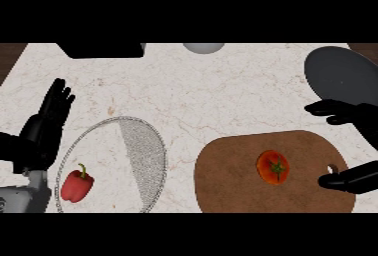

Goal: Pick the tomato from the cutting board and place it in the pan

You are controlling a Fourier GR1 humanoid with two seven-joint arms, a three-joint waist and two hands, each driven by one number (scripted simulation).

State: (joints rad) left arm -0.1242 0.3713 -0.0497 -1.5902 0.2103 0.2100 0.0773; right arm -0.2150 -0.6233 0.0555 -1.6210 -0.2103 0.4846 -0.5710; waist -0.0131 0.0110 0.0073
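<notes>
Tomato (273, 167): sitting free on the cutting board (229, 185), at about the board's centre, green stem star facing up; nothing touching it.
Shape: nearly round, no long axis worth noting, so approach angle is mattering little.
Right hand (353, 150): hanging over the board's right edge, thumb low beside the board's handle hole, fingers higher up, spread wide apart like an open claw; holding nothing.
Key relation: tomato lying at about 9 o'clock from the right hand, near but apart; the gap between thumb and fingers is facing toward it.
Nearer hand: the right one, by a wide margin.
Pan (341, 72): dark, round, lying at about 1 o'clock from the tomato, just beyond the right hand's fingers; nothing showing inside.
Left hand (46, 127): resting at the left edge, fingers straight and pointing up, holding nothing, well apart from the board.
Other: wire strainer (144, 150) holding a red bell pepper (77, 185), at 9 o'clock from the board.
Stage, judging: grasp not yet made; next move looks like a leftward reach, then closing round the tomato.
</notes>
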